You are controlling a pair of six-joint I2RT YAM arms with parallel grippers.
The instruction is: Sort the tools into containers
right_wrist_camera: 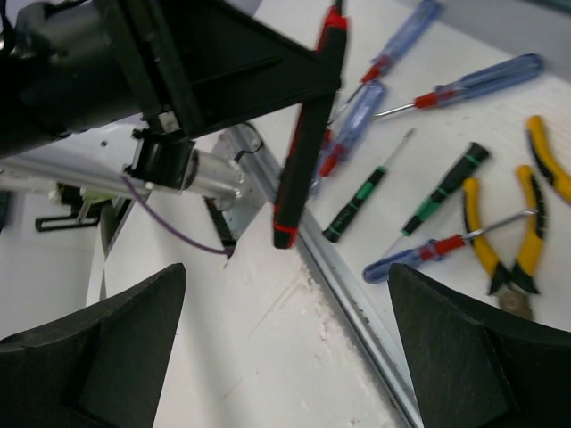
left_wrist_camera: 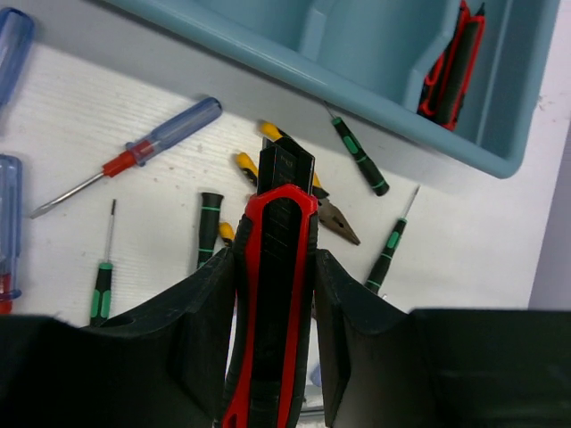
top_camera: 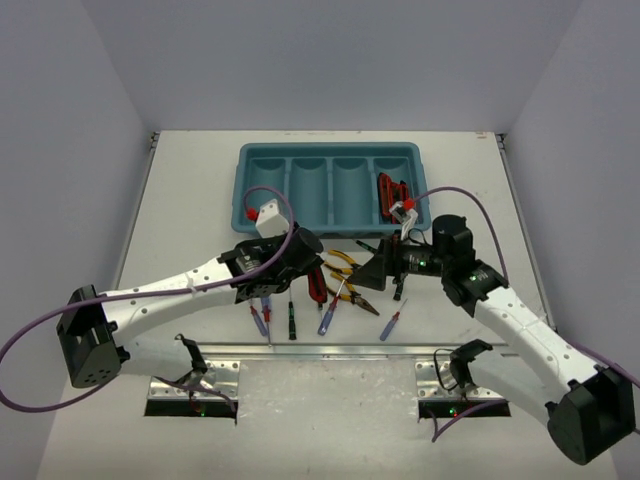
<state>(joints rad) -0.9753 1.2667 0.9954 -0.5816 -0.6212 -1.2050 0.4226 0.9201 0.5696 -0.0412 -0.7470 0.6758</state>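
**Tool sorting: early stage, one knife in hand**

Top external. Filed: stored knives point(top_camera: 388, 192) in the tray point(top_camera: 330, 149) compartment ahead-right of the left gripper point(top_camera: 305, 272). The other three compartments are bare. Outstanding: pliers point(top_camera: 345, 266) and screwdrivers point(top_camera: 291, 320) on the table point(top_camera: 200, 200), close around it.

Left wrist. Clamped between the fingers: held knife point(left_wrist_camera: 278, 232), red and black, tray ahead.

Right wrist. Right gripper point(right_wrist_camera: 294, 357) spread wide, empty.

Legible writing or brands: none.

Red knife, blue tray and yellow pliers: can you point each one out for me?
red knife point(left_wrist_camera: 278, 267): left wrist view, on the middle of its handle.
blue tray point(top_camera: 330, 150): top view, on its far rim.
yellow pliers point(right_wrist_camera: 483, 236): right wrist view, on one yellow handle.
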